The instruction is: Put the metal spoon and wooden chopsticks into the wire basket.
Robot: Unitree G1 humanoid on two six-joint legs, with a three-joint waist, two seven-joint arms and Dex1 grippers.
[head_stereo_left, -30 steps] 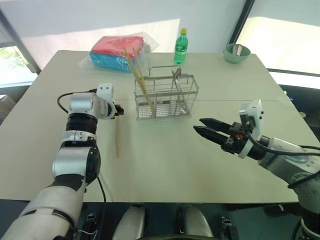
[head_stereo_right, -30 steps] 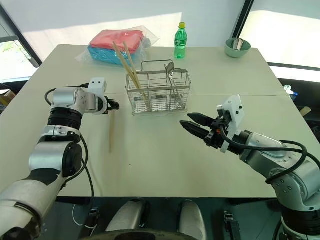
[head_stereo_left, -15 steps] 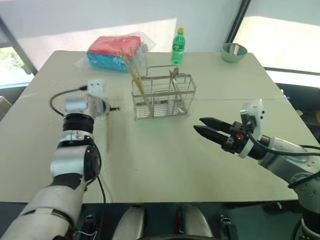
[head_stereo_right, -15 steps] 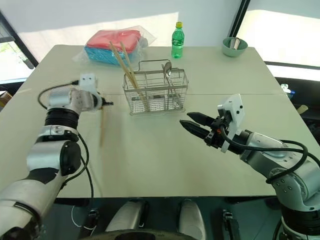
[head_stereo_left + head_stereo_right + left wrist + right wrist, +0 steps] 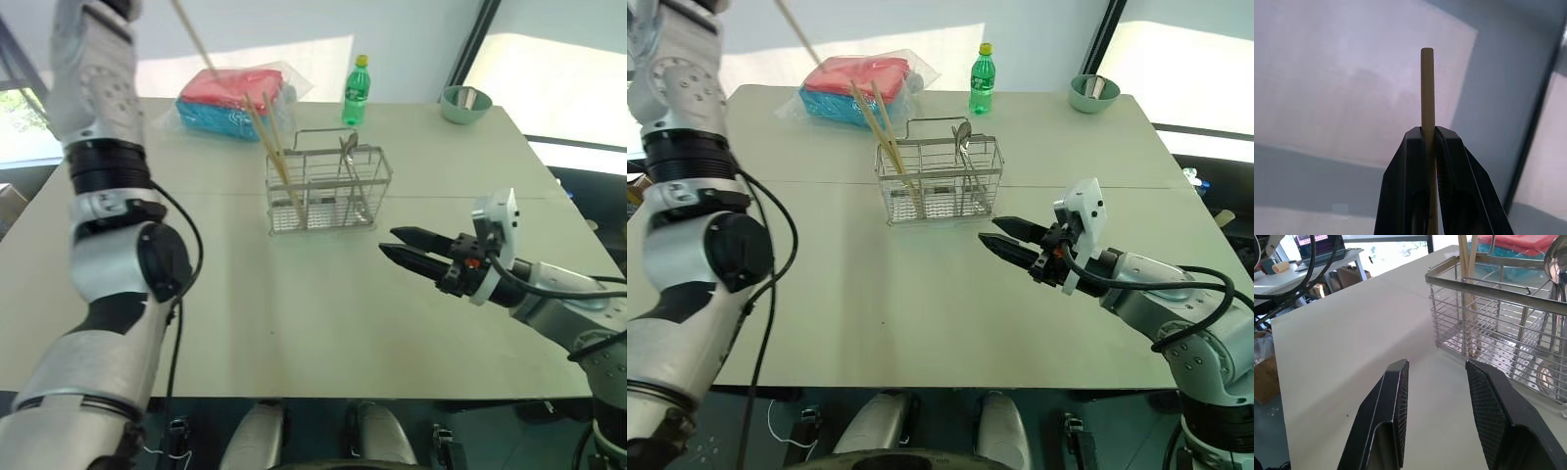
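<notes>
My left gripper [image 5: 1427, 132] is shut on one wooden chopstick [image 5: 1427, 88], whose tip sticks out past the black fingers. In the head views that chopstick [image 5: 193, 37] slants high above the table's far left, to the right of my raised left arm. The wire basket [image 5: 328, 191] stands mid-table with two more chopsticks [image 5: 276, 152] leaning in its left compartment. The metal spoon [image 5: 347, 149] stands in it further right. My right gripper [image 5: 397, 245] hovers open and empty just right of the basket's front, pointing toward it [image 5: 1498, 328].
A plastic bag with pink and blue packs [image 5: 235, 98] lies at the back left behind the basket. A green bottle [image 5: 355, 90] stands at the back middle and a green bowl [image 5: 463, 103] at the back right corner.
My left gripper closed on the chopstick that lay on the table left of the basket and lifted it high into the air. The right arm stayed still.
</notes>
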